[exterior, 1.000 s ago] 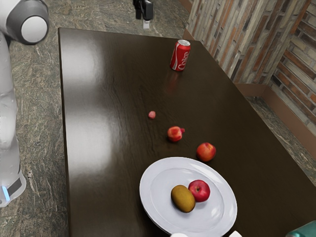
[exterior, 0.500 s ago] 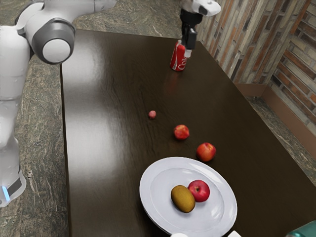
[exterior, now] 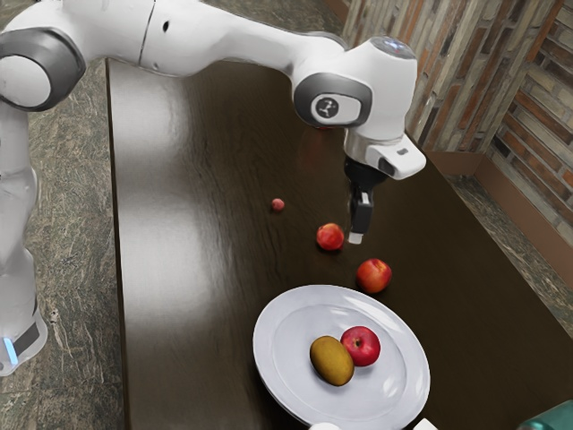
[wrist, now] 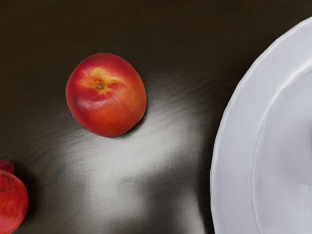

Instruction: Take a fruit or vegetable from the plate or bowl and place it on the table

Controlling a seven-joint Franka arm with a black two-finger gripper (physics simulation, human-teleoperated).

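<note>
Arm (exterior: 210,40) was white, with grey joint collars (exterior: 68,64), round dark logo (exterior: 328,107), blue light strip (exterior: 10,350), black gripper (exterior: 356,236).

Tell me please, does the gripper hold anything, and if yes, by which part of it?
Nothing is held: the gripper hangs empty. The red apple and the brownish oval fruit lie on the plate.

Glossy, smooth white plate (exterior: 291,324), polished dark wood-grained table (exterior: 210,269), smooth-skinned red-orange fruit (wrist: 107,105) with a soft sheen; rough-looking brick wall (exterior: 515,121), matt stone-look floor (exterior: 76,260)
</note>
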